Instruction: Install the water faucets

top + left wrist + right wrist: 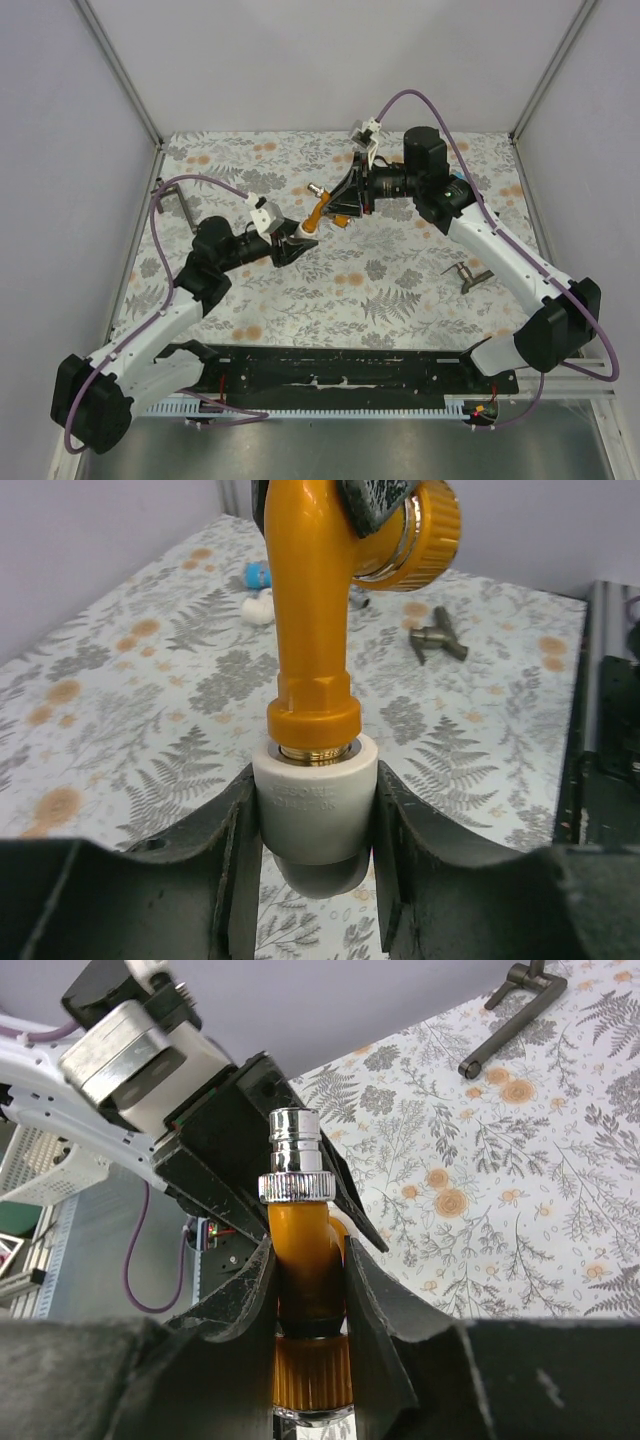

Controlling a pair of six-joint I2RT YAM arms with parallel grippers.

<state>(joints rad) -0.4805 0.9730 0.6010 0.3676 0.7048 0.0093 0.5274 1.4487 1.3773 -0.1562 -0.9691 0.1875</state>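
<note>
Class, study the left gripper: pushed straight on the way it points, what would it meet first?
The left gripper clamps the white end fitting, so the orange faucet rising from it comes first. Just beyond is probably the right gripper, which holds that faucet.

1. Extending the left arm (150, 335) from the 7 o'clock base toward centre, wrist aimed at 3 o'clock.
2. Clamping the left jaws on the white end of the faucet (318, 210).
3. Folding the right arm (495, 245) from 5 o'clock up toward 12 o'clock, wrist aimed at 9 o'clock.
4. Pinching the right jaws on its orange body, above the worktop (400, 290).
</note>
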